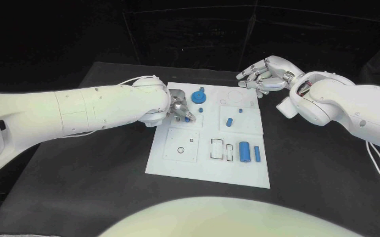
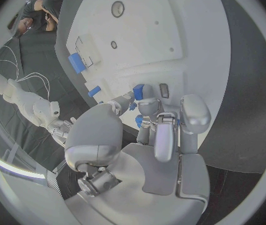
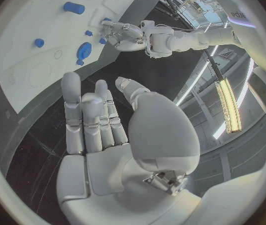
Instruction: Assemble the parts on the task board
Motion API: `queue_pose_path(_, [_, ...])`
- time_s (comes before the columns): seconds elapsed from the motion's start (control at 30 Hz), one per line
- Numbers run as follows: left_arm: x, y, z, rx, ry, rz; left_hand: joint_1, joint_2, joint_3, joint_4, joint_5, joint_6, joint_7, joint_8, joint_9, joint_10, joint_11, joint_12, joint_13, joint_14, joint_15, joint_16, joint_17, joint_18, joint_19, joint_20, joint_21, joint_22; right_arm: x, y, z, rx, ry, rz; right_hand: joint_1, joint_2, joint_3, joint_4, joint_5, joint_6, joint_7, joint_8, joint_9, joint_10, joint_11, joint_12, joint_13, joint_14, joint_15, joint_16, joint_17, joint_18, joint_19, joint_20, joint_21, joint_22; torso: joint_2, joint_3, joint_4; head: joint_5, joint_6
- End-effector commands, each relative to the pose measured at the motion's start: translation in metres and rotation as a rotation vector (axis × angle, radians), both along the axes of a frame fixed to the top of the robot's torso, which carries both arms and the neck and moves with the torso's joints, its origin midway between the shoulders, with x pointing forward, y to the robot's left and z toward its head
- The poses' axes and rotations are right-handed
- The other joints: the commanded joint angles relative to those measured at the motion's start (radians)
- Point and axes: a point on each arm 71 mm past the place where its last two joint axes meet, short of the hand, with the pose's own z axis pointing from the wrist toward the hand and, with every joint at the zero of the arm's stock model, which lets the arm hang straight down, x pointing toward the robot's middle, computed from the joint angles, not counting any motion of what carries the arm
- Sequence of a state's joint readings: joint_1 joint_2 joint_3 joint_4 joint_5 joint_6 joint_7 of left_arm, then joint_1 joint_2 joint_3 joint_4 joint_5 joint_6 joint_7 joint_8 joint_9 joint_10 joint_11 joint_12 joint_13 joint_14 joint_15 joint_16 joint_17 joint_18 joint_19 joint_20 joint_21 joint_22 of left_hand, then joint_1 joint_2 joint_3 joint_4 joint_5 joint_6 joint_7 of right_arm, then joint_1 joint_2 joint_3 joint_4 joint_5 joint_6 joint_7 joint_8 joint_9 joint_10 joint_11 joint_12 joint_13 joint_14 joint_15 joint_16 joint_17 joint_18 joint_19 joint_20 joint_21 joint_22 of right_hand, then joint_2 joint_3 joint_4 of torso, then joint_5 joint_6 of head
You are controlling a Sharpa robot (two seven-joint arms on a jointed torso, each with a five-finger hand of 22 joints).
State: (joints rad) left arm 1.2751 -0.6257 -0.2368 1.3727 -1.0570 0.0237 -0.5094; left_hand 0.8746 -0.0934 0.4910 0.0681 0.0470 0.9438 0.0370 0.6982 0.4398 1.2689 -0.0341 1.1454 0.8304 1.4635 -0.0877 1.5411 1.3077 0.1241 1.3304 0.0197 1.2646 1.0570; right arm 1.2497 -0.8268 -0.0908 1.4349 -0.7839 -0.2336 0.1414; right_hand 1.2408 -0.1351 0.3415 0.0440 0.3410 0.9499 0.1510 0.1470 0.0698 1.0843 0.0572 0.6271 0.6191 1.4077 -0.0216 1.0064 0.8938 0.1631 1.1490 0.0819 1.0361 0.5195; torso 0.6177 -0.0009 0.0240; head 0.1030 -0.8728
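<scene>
While the left robot hand (image 1: 175, 109) bends over the left side of the white board (image 1: 207, 168), its fingertips (image 2: 146, 106) pinch a small blue piece (image 1: 188, 119), held just above or against the board; I cannot tell whether it touches. The step in hand looks like fitting this piece into a seat on the board's left half. The next move probably calls for letting go of the piece without dragging it sideways, then moving to another small blue piece.

Moving rightwards, a round blue knob with a short stem (image 1: 199, 95) stands near the board's far edge, a small blue peg (image 1: 229, 121) lies near the middle, and two blue bars (image 1: 245, 151) lie side by side near the right edge beside empty rectangular outlines. These seem not yet placed, so much of the assembly is left.

Furthest right, the right robot hand (image 1: 265, 75) hovers over the black tabletop (image 1: 317, 165) just off the board's far right corner, fingers slack and apart, holding nothing.
</scene>
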Motion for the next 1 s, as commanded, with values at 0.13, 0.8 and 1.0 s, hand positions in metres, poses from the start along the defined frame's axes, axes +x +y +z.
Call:
queue_pose_path(0.13, [0.002,0.006,0.001,-0.002,-0.014,0.023,-0.061,-0.041,-0.135,0.056,0.000,0.010,-0.008,-0.003,-0.006,0.008,-0.005,0.007,0.007,0.096,-0.010,0.007,0.209,-0.022,0.012,-0.004,0.012,0.010,0.000,0.001,0.002,0.004,-0.009,0.008,-0.011,-0.001,0.000,0.008,0.005,-0.006,-0.001,0.004,0.000,0.001,0.003,0.000,-0.002,0.001,0.003,-0.006,-0.003,0.013,0.001,0.003,-0.008,-0.003,0.000,-0.0006,-0.0007,-0.001,0.000])
queue_pose_path(0.8, [0.012,0.014,0.033,-0.090,-0.012,0.059,0.050,-0.009,-0.342,0.125,0.000,-0.025,0.006,-0.030,-0.022,-0.055,0.005,-0.063,-0.095,0.087,-0.004,-0.011,0.169,-0.011,-0.019,-0.002,-0.031,-0.046,0.002,-0.001,0.001,0.002,-0.008,0.004,-0.013,-0.001,-0.001,0.011,0.005,-0.009,0.000,0.004,0.000,-0.001,0.004,0.001,-0.004,0.000,0.003,-0.007,-0.003,0.014,0.000,0.004,-0.013,-0.007,-0.001,-0.0005,0.0007,-0.008,0.000])
queue_pose_path(1.0, [0.033,0.028,0.064,-0.043,0.033,0.026,0.120,0.014,-0.381,0.121,0.000,-0.101,0.041,-0.096,-0.059,-0.093,0.035,-0.102,-0.153,0.081,0.021,-0.023,0.145,-0.005,-0.044,0.017,-0.065,-0.089,0.003,-0.003,0.001,0.000,-0.008,0.000,-0.014,-0.001,-0.002,0.012,0.005,-0.009,0.000,0.004,0.000,-0.001,0.004,0.001,-0.005,0.000,0.003,-0.007,-0.002,0.013,0.001,0.004,-0.013,-0.007,0.000,0.0013,-0.0005,-0.009,0.004])
